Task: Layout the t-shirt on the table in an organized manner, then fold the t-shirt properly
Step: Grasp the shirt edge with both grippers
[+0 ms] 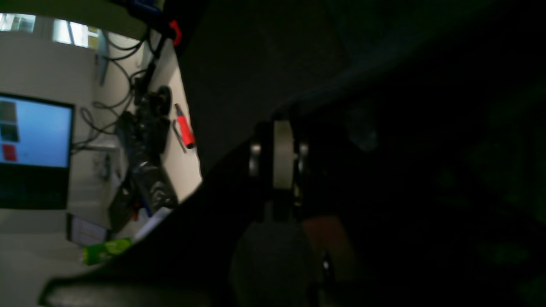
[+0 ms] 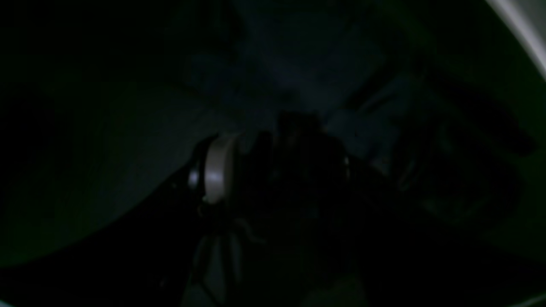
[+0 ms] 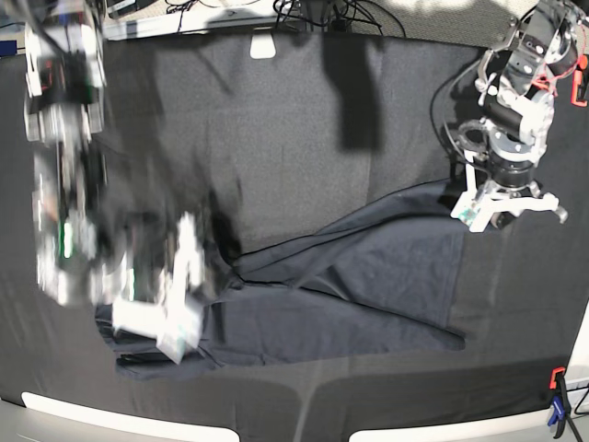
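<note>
Two robot arms reach over the table (image 3: 304, 110), which has a black creased cloth on top. Starting on the left of the base view, the right gripper (image 3: 175, 308) is high over the t-shirt (image 3: 368, 276), right at the shirt's left end. That arm is very blurry, so I cannot tell from the pictures if its claw is apart or together, or if it has any cloth in it. The right wrist view is almost all dark.

In the middle, the dark t-shirt lies spread out long across the near part of the table. Its left end is bunched under the right gripper. Its other end goes up and to the right.

On the right side, the left gripper (image 3: 492, 210) sits at the top right corner of the t-shirt. Its claw is pressed together. The cloth rises up to meet it there, so it looks clamped on the shirt's edge.

At the far right near corner, a red and blue clamp (image 3: 557, 405) grips the table edge.
</note>
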You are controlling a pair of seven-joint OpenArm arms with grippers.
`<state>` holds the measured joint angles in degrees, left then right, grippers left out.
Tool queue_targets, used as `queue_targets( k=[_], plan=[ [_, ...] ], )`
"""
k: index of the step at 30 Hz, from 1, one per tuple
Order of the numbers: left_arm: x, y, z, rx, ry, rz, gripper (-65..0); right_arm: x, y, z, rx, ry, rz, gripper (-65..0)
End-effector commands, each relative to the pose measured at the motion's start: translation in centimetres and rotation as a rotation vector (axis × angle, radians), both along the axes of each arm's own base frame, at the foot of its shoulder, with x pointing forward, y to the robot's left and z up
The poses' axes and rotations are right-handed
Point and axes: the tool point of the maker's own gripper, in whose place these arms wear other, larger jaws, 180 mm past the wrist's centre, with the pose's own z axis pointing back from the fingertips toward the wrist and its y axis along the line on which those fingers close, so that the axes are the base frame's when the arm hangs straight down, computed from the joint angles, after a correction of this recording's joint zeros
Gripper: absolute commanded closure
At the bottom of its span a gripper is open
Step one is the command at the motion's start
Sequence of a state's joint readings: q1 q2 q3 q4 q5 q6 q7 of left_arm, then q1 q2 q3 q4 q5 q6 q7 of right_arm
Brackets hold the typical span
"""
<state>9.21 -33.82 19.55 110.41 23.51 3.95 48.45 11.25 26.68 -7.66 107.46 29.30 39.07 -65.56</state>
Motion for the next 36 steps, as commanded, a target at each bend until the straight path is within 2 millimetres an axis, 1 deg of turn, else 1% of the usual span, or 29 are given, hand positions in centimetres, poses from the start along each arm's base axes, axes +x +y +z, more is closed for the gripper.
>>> queue_targets(
  k=[1,3,6,8,11,14,15,17,20,22,24,27,31,33,36],
  plan=[
    [0.7,0.3,1.6,0.017,-0.055,-0.001,0.0,-0.5,0.2,1.3,-0.009,-0.048,0.045,-27.3],
    [0.7,0.3,1.6,0.017,-0.055,-0.001,0.0,-2.4,-0.4,0.8,-0.073,-0.048,0.071,-27.3],
    [0.7,0.3,1.6,0.017,-0.055,-0.001,0.0,-3.5,-2.5,-0.2,-0.2,-0.052,0.075,-27.3],
    [0.7,0.3,1.5,0.017,-0.055,-0.002,0.0,-3.9,-4.2,-1.0,-0.29,-0.048,0.08,-27.3],
    [0.7,0.3,1.6,0.017,-0.055,-0.001,0.0,-4.3,-6.1,-1.6,-0.419,-0.051,0.119,-27.3],
    [0.7,0.3,1.5,0.017,-0.055,-0.002,0.0,-3.9,-7.7,-1.7,-0.502,-0.091,0.079,-27.3],
    [0.7,0.3,1.5,0.017,-0.055,-0.002,0.0,-3.6,-7.8,-1.8,-0.524,-0.117,0.065,-27.3],
    [0.7,0.3,1.6,0.017,-0.055,-0.001,0.0,-3.0,-7.6,-1.7,-0.542,-0.17,0.027,-27.3],
    [0.7,0.3,1.6,0.017,-0.055,-0.001,0.0,-2.6,-6.3,-1.9,-0.526,-0.216,-0.003,-27.3],
    [0.7,0.3,1.6,0.017,-0.055,-0.001,0.0,-2.5,-5.3,-2.4,-0.498,-0.226,-0.016,-27.3],
    [0.7,0.3,1.5,0.017,-0.055,-0.001,0.0,-1.9,-4.8,-3.0,-0.473,-0.238,-0.053,-27.3],
    [0.7,0.3,1.5,0.017,-0.055,-0.001,0.0,-0.6,-4.9,-4.1,-0.457,-0.249,-0.131,-27.3],
    [0.7,0.3,1.6,0.017,-0.055,-0.001,0.0,0.8,-5.3,-5.9,-0.429,-0.217,-0.244,-27.3],
    [0.7,0.3,1.6,0.017,-0.055,-0.001,0.0,1.5,-5.2,-6.1,-0.4,-0.22,-0.306,-27.3],
    [0.7,0.3,1.6,0.017,-0.055,-0.001,0.0,2.1,-5.0,-5.6,-0.371,-0.245,-0.362,-27.3]
  ],
)
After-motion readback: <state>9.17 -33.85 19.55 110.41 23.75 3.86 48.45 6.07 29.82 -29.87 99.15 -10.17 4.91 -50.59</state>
